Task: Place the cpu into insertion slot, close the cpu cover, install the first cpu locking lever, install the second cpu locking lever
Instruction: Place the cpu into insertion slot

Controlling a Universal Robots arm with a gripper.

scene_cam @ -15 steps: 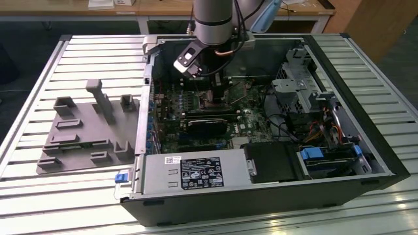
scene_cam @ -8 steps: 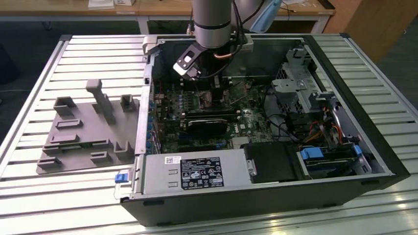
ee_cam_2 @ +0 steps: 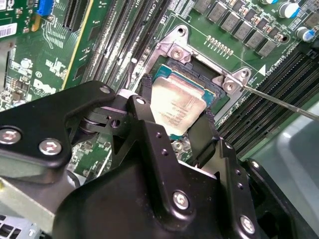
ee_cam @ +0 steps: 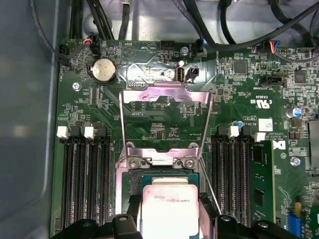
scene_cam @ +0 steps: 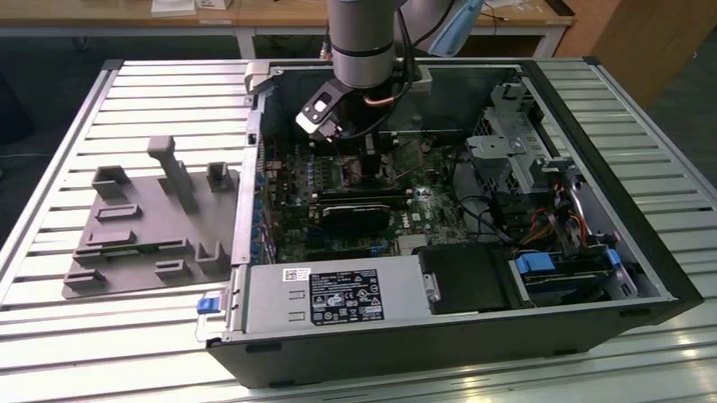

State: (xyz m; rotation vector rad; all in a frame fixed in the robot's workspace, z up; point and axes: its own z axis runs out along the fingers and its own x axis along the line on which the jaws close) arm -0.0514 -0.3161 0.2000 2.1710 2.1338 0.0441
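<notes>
The cpu (ee_cam_2: pixel 175 104), a small square chip with a silver-grey top, sits between my two black fingers (ee_cam_2: pixel 145 107) right over the insertion slot (ee_cam_2: pixel 212 74) on the green motherboard. My gripper (ee_cam_2: pixel 174 119) is shut on the cpu's two opposite edges. In the first wrist view the cpu (ee_cam: pixel 169 199) lies low in the slot's frame, with my gripper (ee_cam: pixel 168 219) around it. The cpu cover (ee_cam: pixel 164 91), a silver frame plate, is swung open away from the slot. A thin locking lever (ee_cam_2: pixel 279 102) sticks out beside the slot. In the exterior view my gripper (scene_cam: pixel 364 168) reaches down into the open computer case.
Black memory slots (ee_cam: pixel 84 179) flank the socket on both sides. Cables (scene_cam: pixel 505 222), a drive cage (scene_cam: pixel 510 143) and the power supply (scene_cam: pixel 336 298) crowd the case. A grey fixture plate (scene_cam: pixel 146 235) lies on the slatted table at the exterior view's left.
</notes>
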